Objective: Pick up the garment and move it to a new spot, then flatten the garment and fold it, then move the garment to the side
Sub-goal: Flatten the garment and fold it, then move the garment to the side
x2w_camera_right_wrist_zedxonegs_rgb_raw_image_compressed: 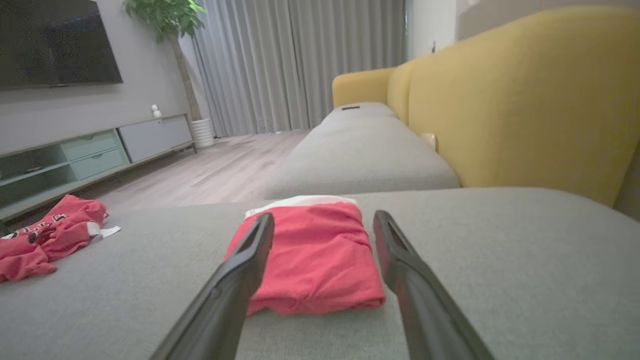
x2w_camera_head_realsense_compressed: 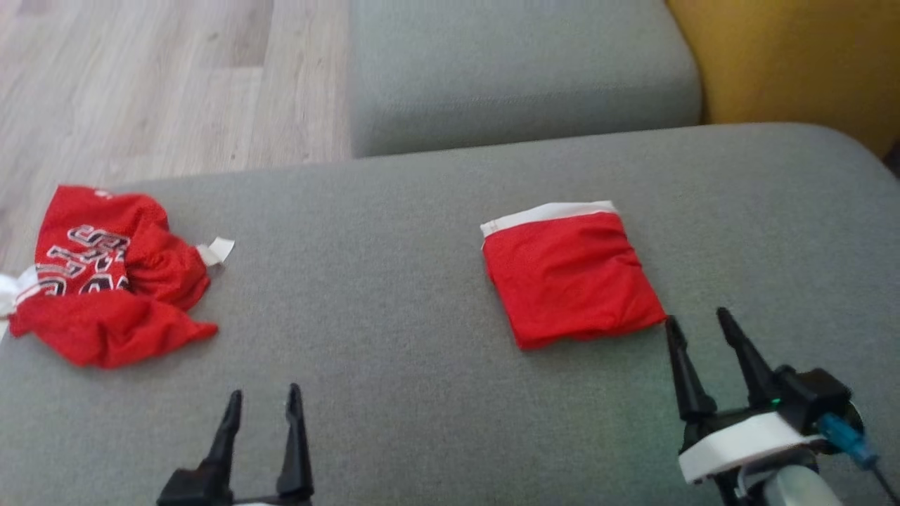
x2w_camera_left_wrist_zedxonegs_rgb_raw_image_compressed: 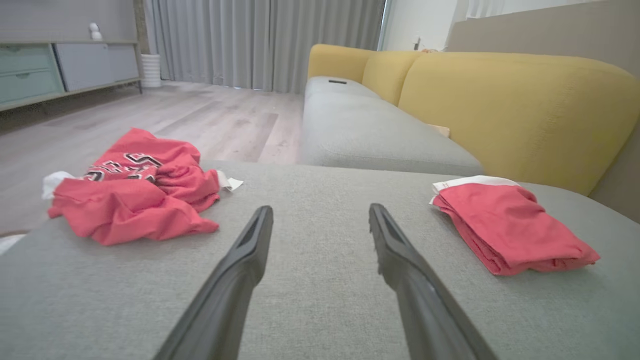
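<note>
**One garment folded and set down; a second lies in a heap**

Observed from beside the sofa. The folded garment (x2w_camera_head_realsense_compressed: 573,277), red with a white band along its far edge, lies as a compact, roughly square packet on the grey cushion (x2w_camera_head_realsense_compressed: 394,295). It sits right of centre and well short of the yellow backrest (x2w_camera_head_realsense_compressed: 794,56). Its edges are fairly even, with some creasing on the top layer. Nothing holds it.

The right tool (x2w_camera_head_realsense_compressed: 697,315) stands just beside the packet's near right corner, fingers spread, nothing between them. In its own wrist view the packet lies straight ahead of the fingertips. The left tool (x2w_camera_head_realsense_compressed: 265,391) hangs low over bare cushion nearer the middle, fingers likewise spread and empty.

The crumpled garment (x2w_camera_head_realsense_compressed: 112,277), a red jersey with black-and-white lettering, sits bunched at the cushion's left edge, close to the wooden floor (x2w_camera_head_realsense_compressed: 140,84). It is well apart from both tools.

Assessment: for the folded piece, the pick-up, flattening and folding look complete. Whether its present spot counts as "the side" I cannot settle. It lies off-centre to the right, and the open, empty tool beside it is consistent with a piece already placed. If so, that cycle is finished or very nearly so. The heap on the left shows no flattening or folding. Should it form part of the job, every step is outstanding for it.
</note>
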